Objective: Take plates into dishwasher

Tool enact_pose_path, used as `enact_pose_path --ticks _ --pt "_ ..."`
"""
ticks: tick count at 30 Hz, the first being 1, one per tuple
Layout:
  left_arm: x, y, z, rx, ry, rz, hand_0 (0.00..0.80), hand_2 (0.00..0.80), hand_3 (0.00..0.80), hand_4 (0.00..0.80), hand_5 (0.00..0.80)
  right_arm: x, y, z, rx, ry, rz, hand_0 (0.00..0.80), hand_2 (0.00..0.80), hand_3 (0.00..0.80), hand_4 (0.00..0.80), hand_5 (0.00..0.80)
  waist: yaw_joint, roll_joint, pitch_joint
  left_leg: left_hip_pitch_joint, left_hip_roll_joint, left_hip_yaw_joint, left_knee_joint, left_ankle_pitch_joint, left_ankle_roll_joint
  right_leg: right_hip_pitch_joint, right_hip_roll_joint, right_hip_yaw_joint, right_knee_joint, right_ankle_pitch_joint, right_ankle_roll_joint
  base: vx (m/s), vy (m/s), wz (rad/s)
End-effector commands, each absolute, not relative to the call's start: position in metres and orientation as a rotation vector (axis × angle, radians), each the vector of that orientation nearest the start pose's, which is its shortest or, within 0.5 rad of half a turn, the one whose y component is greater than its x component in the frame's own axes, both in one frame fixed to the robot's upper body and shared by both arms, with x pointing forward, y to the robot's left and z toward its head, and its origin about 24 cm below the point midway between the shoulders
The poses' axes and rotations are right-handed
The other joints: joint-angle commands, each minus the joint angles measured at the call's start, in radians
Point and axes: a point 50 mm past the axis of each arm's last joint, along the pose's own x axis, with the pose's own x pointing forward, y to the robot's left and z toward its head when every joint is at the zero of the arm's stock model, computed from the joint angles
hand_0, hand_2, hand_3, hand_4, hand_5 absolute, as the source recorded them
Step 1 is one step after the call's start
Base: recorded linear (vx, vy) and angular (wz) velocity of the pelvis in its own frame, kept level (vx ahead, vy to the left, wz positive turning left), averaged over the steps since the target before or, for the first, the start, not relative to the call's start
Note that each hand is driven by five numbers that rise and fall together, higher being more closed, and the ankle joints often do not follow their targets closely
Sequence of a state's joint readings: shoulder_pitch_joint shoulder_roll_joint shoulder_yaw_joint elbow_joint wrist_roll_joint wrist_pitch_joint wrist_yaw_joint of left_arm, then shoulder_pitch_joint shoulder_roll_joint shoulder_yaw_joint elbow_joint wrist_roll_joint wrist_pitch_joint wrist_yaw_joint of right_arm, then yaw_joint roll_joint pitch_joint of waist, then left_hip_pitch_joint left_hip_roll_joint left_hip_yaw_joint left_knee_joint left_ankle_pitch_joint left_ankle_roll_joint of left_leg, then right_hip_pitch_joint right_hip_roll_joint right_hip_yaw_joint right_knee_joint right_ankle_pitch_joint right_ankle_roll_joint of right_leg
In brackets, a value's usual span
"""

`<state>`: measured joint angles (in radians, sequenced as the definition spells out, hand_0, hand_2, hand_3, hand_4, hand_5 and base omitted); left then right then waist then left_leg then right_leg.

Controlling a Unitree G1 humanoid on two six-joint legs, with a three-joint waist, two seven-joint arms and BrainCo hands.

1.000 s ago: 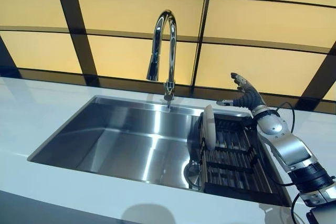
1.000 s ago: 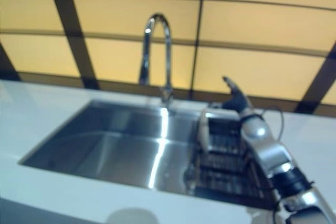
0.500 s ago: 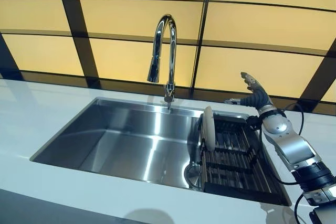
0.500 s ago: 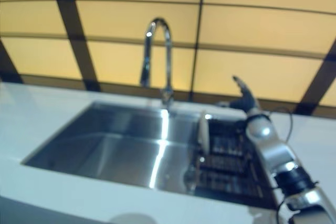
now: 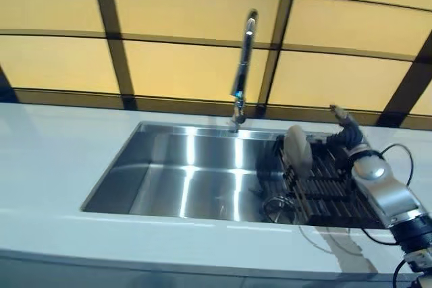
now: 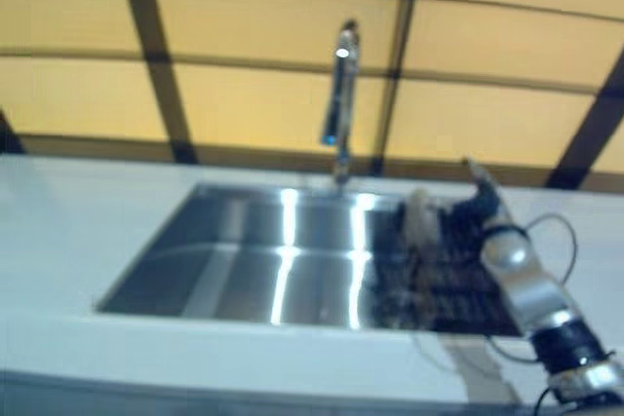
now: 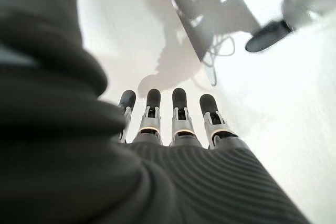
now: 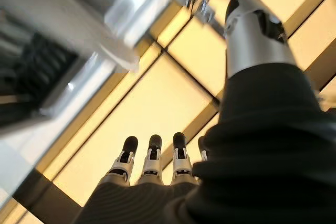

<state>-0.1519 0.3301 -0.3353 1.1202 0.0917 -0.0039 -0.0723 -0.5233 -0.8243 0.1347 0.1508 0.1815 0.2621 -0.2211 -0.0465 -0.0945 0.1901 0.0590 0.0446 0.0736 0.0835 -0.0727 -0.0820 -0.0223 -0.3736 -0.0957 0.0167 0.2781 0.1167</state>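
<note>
A single white plate point(image 5: 297, 151) stands on edge at the left end of a dark ribbed rack point(image 5: 334, 187), which sits in the right part of the steel sink point(image 5: 182, 183). My right hand point(image 5: 347, 131) hovers over the rack's far right corner, apart from the plate. Its fingers point(image 8: 152, 163) are straight and hold nothing. My left hand point(image 7: 178, 124) shows only in its own wrist view, fingers straight and empty over a pale surface. No dishwasher is in view.
A tall chrome faucet point(image 5: 244, 65) rises behind the sink's far edge. White counter point(image 5: 47, 160) surrounds the sink on the left and front. Yellow wall panels point(image 5: 182, 65) with dark bands close off the back.
The whole picture has shifted, so the camera moved. My right hand has sunk lower towards the rack's far right corner. The plate stands as before.
</note>
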Motion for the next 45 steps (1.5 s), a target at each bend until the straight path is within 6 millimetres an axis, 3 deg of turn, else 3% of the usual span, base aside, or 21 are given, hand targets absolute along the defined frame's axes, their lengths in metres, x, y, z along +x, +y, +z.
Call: enact_pose_path --ticks 1,2,5,6,11,15,18,26,32,38,45 --pt "0.141 0.258 -0.137 0.57 1.101 -0.144 0.0 0.0 0.0 0.0 0.0 0.329 -0.286 0.246 -0.633 -0.315 -0.385 0.0 0.0 0.0 0.0 0.0 0.027 0.018 -0.02 0.007 0.028 0.024 0.031 -0.062 0.035 -0.085 -0.031 -0.055 0.0 0.0 0.088 -0.08 0.396 -0.75" --pt "0.136 0.262 -0.138 0.568 1.121 -0.126 0.0 0.0 0.0 0.0 0.0 0.33 -0.288 0.247 -0.634 -0.311 -0.397 0.0 0.0 0.0 0.0 0.0 0.031 0.023 -0.022 0.016 0.023 0.034 0.013 -0.055 0.041 -0.088 -0.02 -0.065 0.008 -0.009 0.085 -0.067 0.38 -0.64" --pt "0.111 0.285 -0.14 0.571 1.216 -0.06 0.0 0.0 0.0 0.0 0.0 0.335 -0.305 0.249 -0.61 -0.288 -0.443 0.0 0.0 0.0 0.0 0.0 0.056 0.044 -0.05 0.028 0.001 0.053 -0.042 -0.037 0.065 -0.06 0.082 -0.1 0.084 -0.105 0.047 -0.058 0.311 -0.43" --pt "0.11 0.286 -0.14 0.571 1.223 -0.056 0.0 0.0 0.0 0.0 0.0 0.335 -0.305 0.249 -0.608 -0.288 -0.444 0.0 0.0 0.0 0.0 0.0 0.056 0.042 -0.054 0.025 -0.003 0.054 -0.046 -0.034 0.067 -0.06 0.085 -0.101 0.083 -0.107 0.045 -0.037 0.214 -0.64" --pt "0.088 0.294 -0.143 0.566 1.304 -0.005 0.0 0.0 0.0 0.0 0.0 0.339 -0.304 0.245 -0.573 -0.289 -0.448 0.0 0.0 0.0 0.0 0.0 0.081 0.038 -0.079 0.038 -0.039 0.076 -0.116 -0.007 0.094 -0.004 0.209 -0.153 0.1 -0.23 0.022 -0.012 0.102 -0.2" --pt "0.094 0.287 -0.144 0.525 1.265 -0.006 0.0 0.0 0.0 0.0 0.0 0.34 -0.302 0.241 -0.559 -0.289 -0.435 0.0 0.0 0.0 0.0 0.0 0.085 0.028 -0.087 0.043 -0.057 0.078 -0.133 -0.002 0.101 0.03 0.241 -0.145 0.029 -0.246 0.016 0.005 -0.027 -0.2" --pt "0.103 0.268 -0.148 0.501 1.213 -0.074 0.0 0.0 0.0 0.0 0.0 0.34 -0.302 0.243 -0.561 -0.293 -0.429 0.0 0.0 0.0 0.0 0.0 0.081 0.028 -0.096 0.046 -0.063 0.086 -0.144 0.007 0.097 0.056 0.265 -0.125 -0.036 -0.234 0.007 -0.005 -0.023 -0.02" --pt "0.11 0.247 -0.151 0.481 1.158 -0.124 0.0 0.0 0.0 0.0 0.0 0.343 -0.298 0.252 -0.483 -0.296 -0.411 0.0 0.0 0.0 0.0 0.0 0.073 0.019 -0.106 0.054 -0.07 0.106 -0.161 0.015 0.09 0.076 0.296 -0.105 -0.096 -0.213 -0.003 0.003 -0.024 -0.03" --pt "0.106 0.25 -0.152 0.509 1.189 -0.135 0.0 0.0 0.0 0.0 0.0 0.348 -0.292 0.252 -0.367 -0.259 -0.388 0.0 0.0 0.0 0.0 0.0 0.069 0.015 -0.105 0.058 -0.071 0.113 -0.164 0.017 0.09 0.074 0.301 -0.1 -0.097 -0.207 -0.004 0.0 0.0 0.0" --pt "0.105 0.253 -0.152 0.528 1.204 -0.141 0.0 0.0 0.0 0.0 0.0 0.36 -0.278 0.238 -0.166 -0.154 -0.31 0.0 0.0 0.0 0.0 0.0 0.069 0.015 -0.103 0.068 -0.073 0.12 -0.164 0.014 0.091 0.069 0.298 -0.099 -0.096 -0.2 -0.001 0.0 0.0 0.0" --pt "0.115 0.251 -0.149 0.543 1.184 -0.165 0.0 0.0 0.0 0.0 0.0 0.369 -0.265 0.234 -0.142 -0.121 -0.274 0.0 0.0 0.0 0.0 0.0 0.075 0.01 -0.098 0.074 -0.074 0.128 -0.16 0.008 0.095 0.059 0.29 -0.108 -0.092 -0.184 0.009 0.0 0.0 0.0"
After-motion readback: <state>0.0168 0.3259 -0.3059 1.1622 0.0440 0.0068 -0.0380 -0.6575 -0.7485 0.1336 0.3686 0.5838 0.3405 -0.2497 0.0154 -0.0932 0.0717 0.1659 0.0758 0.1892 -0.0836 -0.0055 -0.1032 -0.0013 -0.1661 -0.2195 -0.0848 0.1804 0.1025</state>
